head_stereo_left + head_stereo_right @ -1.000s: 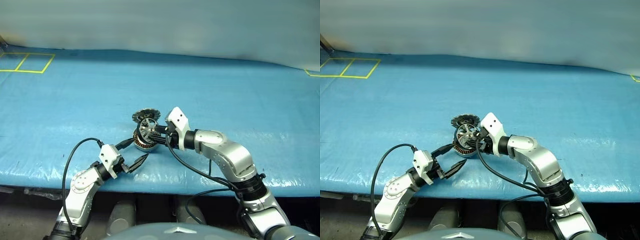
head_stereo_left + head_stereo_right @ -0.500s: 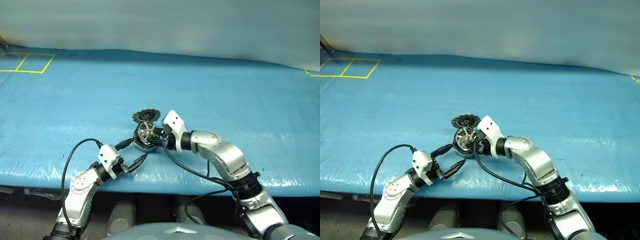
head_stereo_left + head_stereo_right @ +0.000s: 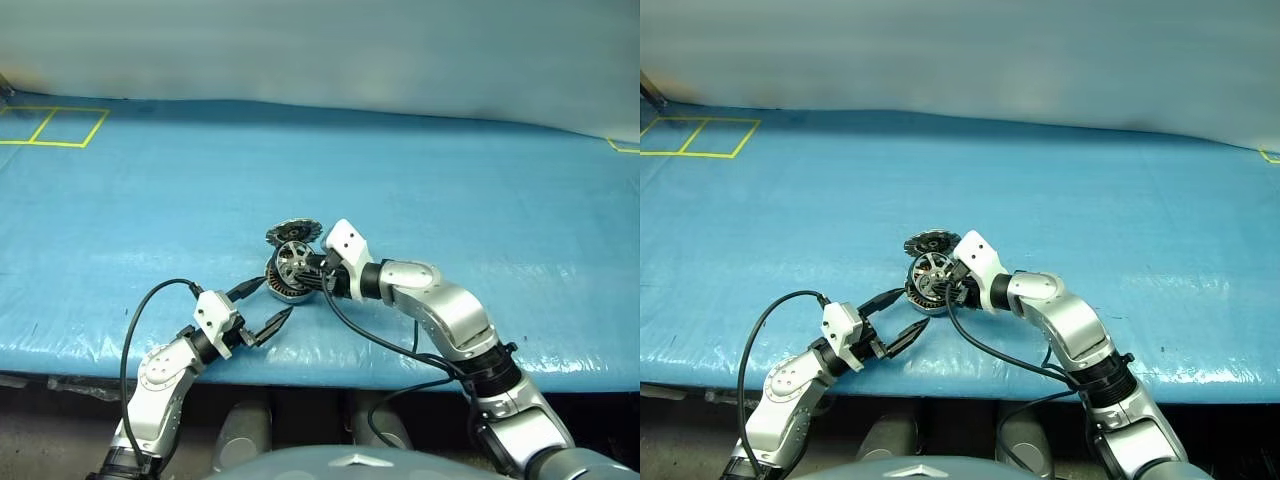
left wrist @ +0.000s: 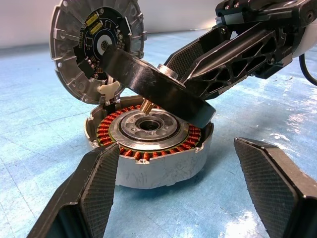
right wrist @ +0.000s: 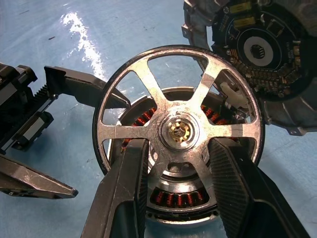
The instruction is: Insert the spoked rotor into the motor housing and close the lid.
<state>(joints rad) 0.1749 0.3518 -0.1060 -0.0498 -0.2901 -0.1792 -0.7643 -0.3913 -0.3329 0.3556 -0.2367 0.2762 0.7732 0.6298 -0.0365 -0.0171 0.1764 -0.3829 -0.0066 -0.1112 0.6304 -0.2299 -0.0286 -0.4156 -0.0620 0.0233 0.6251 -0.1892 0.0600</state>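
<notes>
Rotor (image 5: 181, 131), spoked, clamped by right gripper (image 5: 179, 178), tilted over motor housing (image 4: 151, 144); lid (image 4: 96, 47) behind housing; left gripper (image 4: 193, 193) unclenched beside housing.

The two head views look forward and down on the counter (image 3: 480, 200) from far. Both wrist views look closely at the motor housing (image 4: 148, 148), from opposite sides.

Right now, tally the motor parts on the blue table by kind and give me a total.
Spoked rotor, held tilted over the housing by the right gripper: 1
Motor housing with copper windings: 1
Lid, standing up behind the housing: 1
Total: 3
</notes>
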